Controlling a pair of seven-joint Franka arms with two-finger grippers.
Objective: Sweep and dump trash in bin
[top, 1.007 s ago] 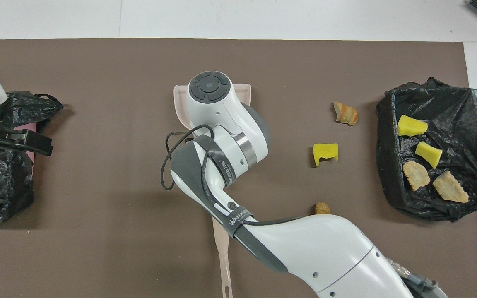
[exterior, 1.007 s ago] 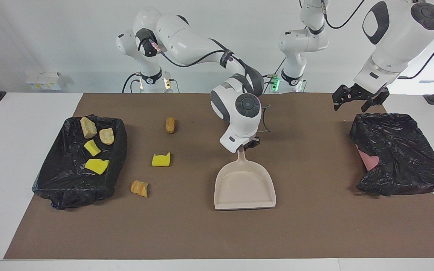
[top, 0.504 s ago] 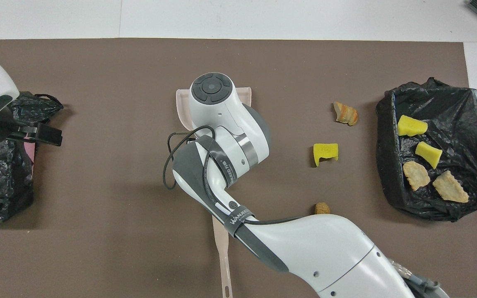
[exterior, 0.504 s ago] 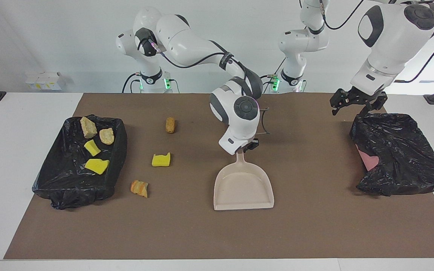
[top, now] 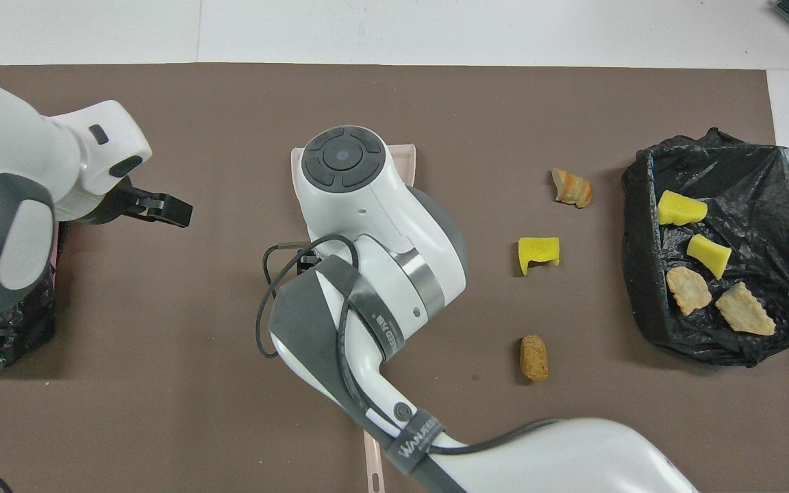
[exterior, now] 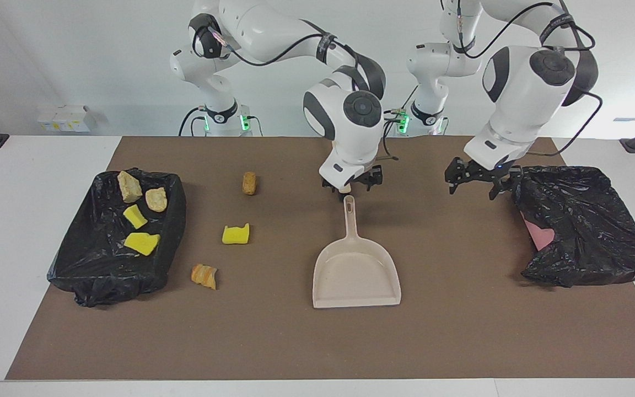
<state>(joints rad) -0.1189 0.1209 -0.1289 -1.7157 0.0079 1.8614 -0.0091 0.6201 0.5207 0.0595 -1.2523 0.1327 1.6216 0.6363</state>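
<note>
A beige dustpan (exterior: 356,270) lies flat mid-mat, its handle pointing toward the robots. My right gripper (exterior: 350,184) hangs open just over the handle's tip, holding nothing; in the overhead view its own wrist hides it, and only the dustpan's rim (top: 405,154) shows. Three pieces of trash lie on the mat: a brown lump (exterior: 249,182) (top: 533,357), a yellow sponge piece (exterior: 236,234) (top: 539,251) and an orange bread-like lump (exterior: 204,275) (top: 571,188). The black-lined bin (exterior: 171,220) (top: 641,287) at the right arm's end holds several more pieces. My left gripper (exterior: 477,182) (top: 165,209) is open and empty.
A crumpled black bag (exterior: 587,226) over something pink lies at the left arm's end, right beside the left gripper. A slim beige handle (top: 372,465) pokes out under the right arm near the robots' edge; what it belongs to is hidden.
The right gripper opened, let go of the dustpan's handle and rose back toward the robots. The left gripper came down from over the black bag toward the table's middle.
</note>
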